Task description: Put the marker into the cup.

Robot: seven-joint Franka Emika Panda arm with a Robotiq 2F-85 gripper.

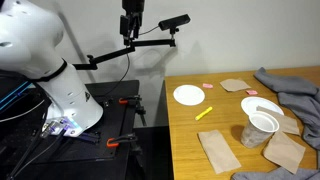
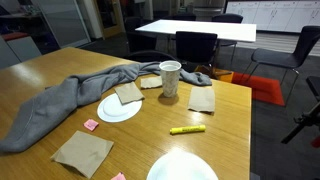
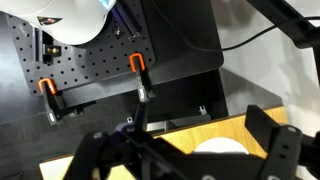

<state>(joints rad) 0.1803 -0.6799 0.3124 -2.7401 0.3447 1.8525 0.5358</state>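
Observation:
The yellow marker lies flat on the wooden table, between a white plate and the cup; it also shows in an exterior view. The white cup stands upright near a grey cloth and shows in both exterior views. My gripper hangs high above the table's edge, far from marker and cup. In the wrist view its fingers are spread wide and empty. Marker and cup are out of the wrist view.
A white plate lies near the table edge, partly seen in the wrist view. A second plate, a grey cloth and brown napkins lie around. A black pegboard with orange clamps sits beside the table.

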